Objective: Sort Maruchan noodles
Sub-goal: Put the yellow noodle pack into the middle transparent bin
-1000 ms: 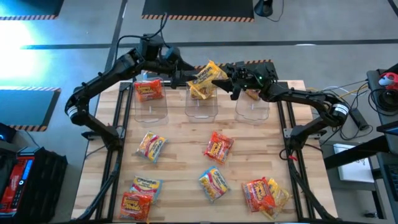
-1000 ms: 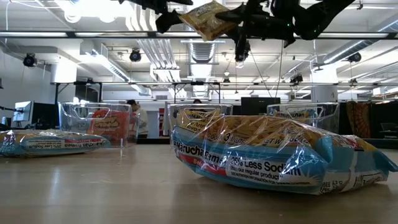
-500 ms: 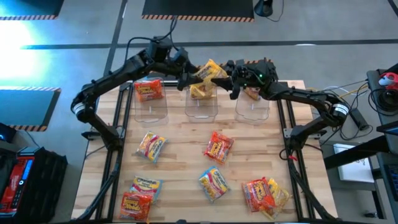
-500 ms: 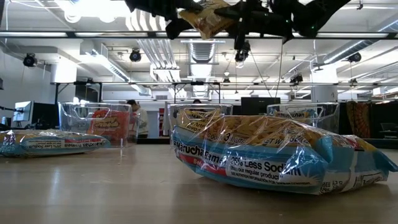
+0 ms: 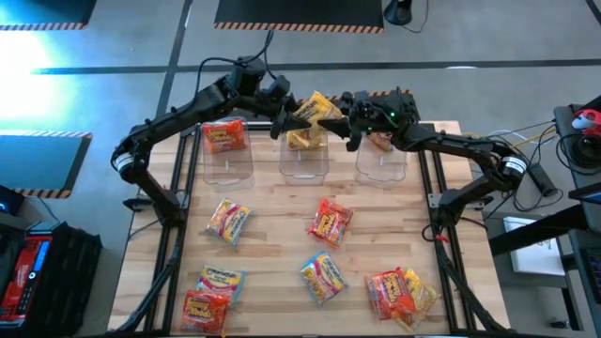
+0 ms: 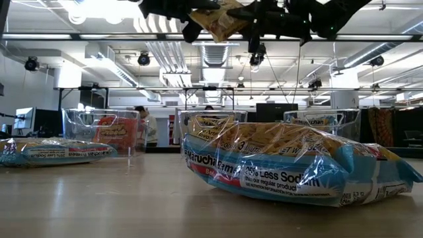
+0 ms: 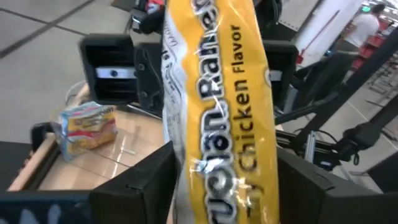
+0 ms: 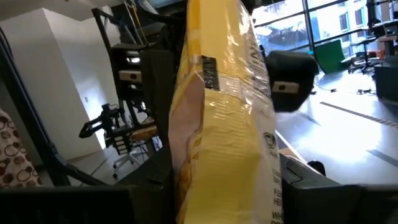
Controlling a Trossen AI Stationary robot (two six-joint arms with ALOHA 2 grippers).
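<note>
Wooden table (image 5: 272, 235) below, and a yellow packet (image 5: 310, 119) hangs above the middle bin (image 5: 304, 160). Right gripper (image 5: 340, 120) clamps one edge. Left gripper (image 5: 285, 120) brackets the other edge; grip unclear.

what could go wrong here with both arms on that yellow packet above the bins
1. The yellow packet hangs between the left end effector and the right end effector above the middle bin. If both pull, the wrapper may tear.
2. The left end effector's grip looks unsettled; if the right one lets go early, the packet could fall outside the bin.
3. The two end effectors sit very close and could collide.
</note>
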